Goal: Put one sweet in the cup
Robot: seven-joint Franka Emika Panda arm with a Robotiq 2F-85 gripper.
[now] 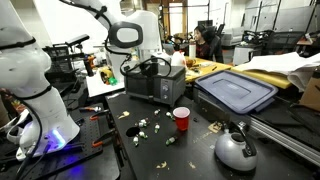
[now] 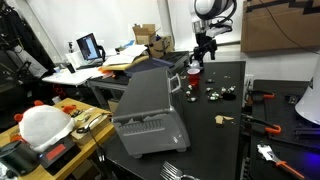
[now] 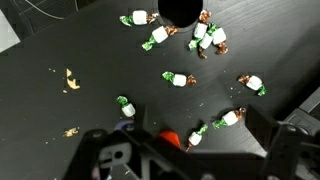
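Sweets (image 3: 177, 78) in green-white wrappers lie below spread jaws, red cup (image 1: 181, 119) standing upright.

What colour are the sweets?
The sweets are white with green ends; clearest in the wrist view.

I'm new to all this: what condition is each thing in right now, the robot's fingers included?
Fingers: spread open, holding nothing.
Sweets: wrapped, scattered loose on the table.
Red cup: upright, mouth up; contents not visible.
Kettle: upright.
Storage bin: blue lid on.
Laptop: open, screen lit.
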